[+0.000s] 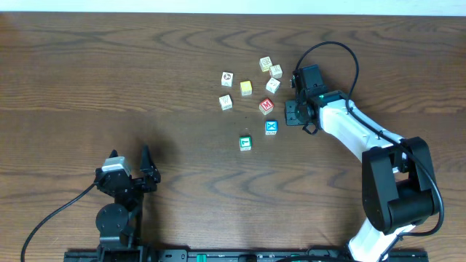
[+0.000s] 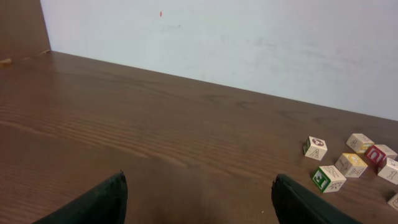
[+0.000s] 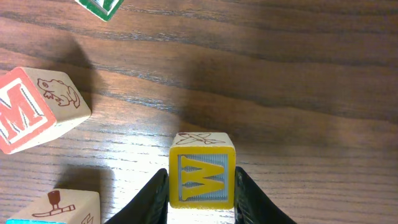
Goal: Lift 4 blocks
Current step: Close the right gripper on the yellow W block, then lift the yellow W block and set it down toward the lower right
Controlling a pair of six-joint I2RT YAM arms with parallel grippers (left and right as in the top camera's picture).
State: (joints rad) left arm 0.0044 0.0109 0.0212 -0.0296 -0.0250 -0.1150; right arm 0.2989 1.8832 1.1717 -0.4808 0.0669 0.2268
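Note:
My right gripper (image 3: 201, 170) is shut on a yellow-orange block (image 3: 202, 182) with a W on its face, one finger on each side. Whether the block is off the table does not show. The red M block (image 3: 25, 112) lies to its left, a corner of a green-edged cream block (image 3: 99, 6) shows at the top, and the blue block (image 3: 59, 208) sits at the bottom left. From overhead, the right gripper (image 1: 288, 113) is just right of the red block (image 1: 266, 105), with the blue X block (image 1: 271, 127) and teal-green block (image 1: 245, 143) below. My left gripper (image 1: 129, 159) stands open over bare wood.
Several cream-faced cubes (image 1: 272, 84) and a paler yellow cube (image 1: 246, 87) lie scattered behind the red block. The left wrist view shows that cluster (image 2: 351, 165) far to its right. A white wall (image 2: 249, 43) borders the table's far edge.

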